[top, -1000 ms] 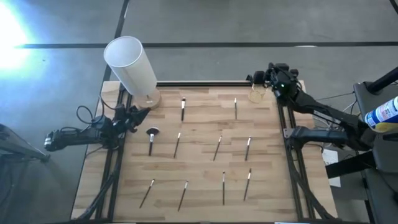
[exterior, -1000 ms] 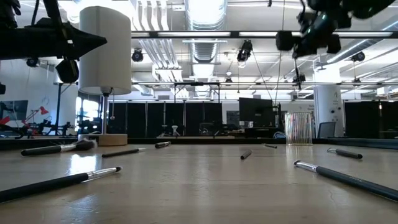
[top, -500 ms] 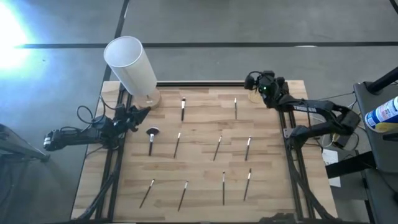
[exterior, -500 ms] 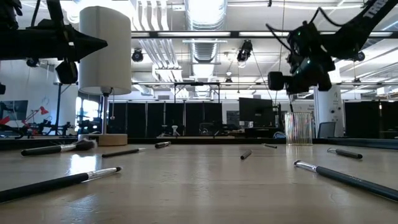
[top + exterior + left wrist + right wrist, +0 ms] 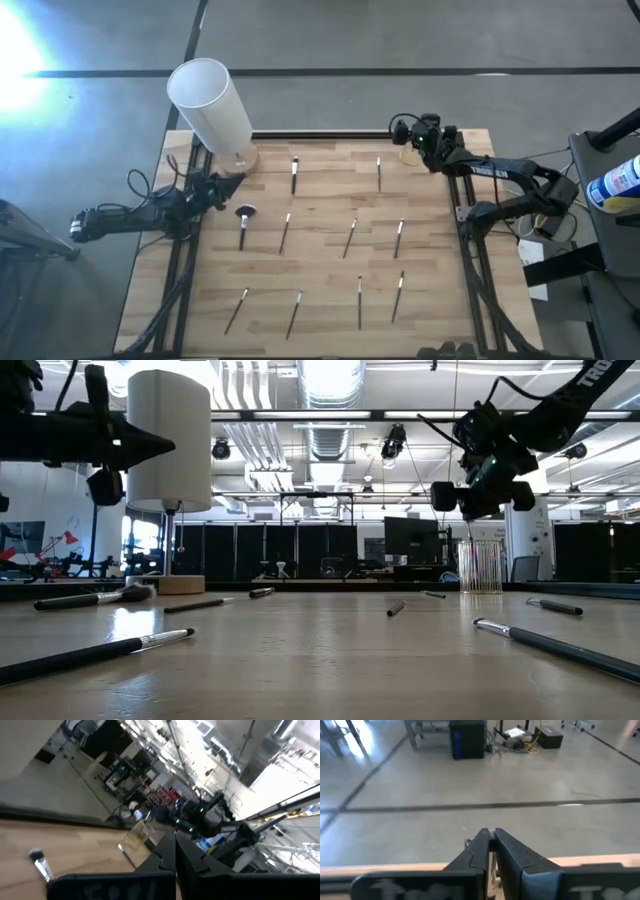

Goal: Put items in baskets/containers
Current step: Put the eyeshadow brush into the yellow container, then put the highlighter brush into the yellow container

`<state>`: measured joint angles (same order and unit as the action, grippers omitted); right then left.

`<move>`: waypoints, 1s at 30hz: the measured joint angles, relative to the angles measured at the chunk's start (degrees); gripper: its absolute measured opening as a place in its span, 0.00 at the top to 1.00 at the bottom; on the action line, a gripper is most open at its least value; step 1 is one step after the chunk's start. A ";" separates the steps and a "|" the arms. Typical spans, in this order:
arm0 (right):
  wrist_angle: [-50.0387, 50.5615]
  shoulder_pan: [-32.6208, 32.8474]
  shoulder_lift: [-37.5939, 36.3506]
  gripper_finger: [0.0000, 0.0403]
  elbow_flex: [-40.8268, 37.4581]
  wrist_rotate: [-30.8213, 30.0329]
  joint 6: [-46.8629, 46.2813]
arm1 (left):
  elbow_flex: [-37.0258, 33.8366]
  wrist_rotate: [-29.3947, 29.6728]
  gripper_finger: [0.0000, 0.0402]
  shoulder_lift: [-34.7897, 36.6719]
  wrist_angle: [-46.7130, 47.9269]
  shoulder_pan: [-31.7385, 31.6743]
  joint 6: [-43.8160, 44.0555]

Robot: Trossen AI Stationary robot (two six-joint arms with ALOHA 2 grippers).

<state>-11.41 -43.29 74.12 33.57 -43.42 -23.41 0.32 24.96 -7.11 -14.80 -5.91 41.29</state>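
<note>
Wooden planks make up the tabletop (image 5: 320,250), and only the high view shows how the sticks lie on it. Nearest the front edge lie four sticks (image 5: 360,301), thin dark shafts with pale ends; farther back three more lie in a middle row, with two more nearer the far edge. By the left edge lies a fatter brush (image 5: 244,222) with a fluffy dark head. The low and left wrist views show the cup (image 5: 481,567) standing upright, clear and ribbed, at the far right corner; from above the right claw (image 5: 404,131) partly covers it. A thin pale stick (image 5: 492,865) is pinched between that claw's fingers in its wrist view. The left claw (image 5: 233,179) hangs at the left edge, fingers pressed together. Beyond it, at the far left corner, a smooth white cylinder (image 5: 209,104) stands on a round wooden base.
</note>
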 joint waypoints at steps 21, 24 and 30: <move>38.76 -1.05 -2.24 0.98 20.22 28.40 6.47 | 3.78 -4.82 1.00 -6.47 10.72 0.02 5.50; 39.08 -0.55 -3.10 0.98 22.35 35.08 10.07 | 8.06 -3.93 1.00 -9.26 15.50 0.05 5.87; 39.00 2.92 -7.03 0.98 22.38 39.57 11.70 | 22.10 -3.05 1.00 -19.44 37.57 0.18 11.46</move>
<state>27.59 -40.37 67.09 55.95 -3.86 -11.70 22.41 21.91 -26.55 22.77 -5.74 52.74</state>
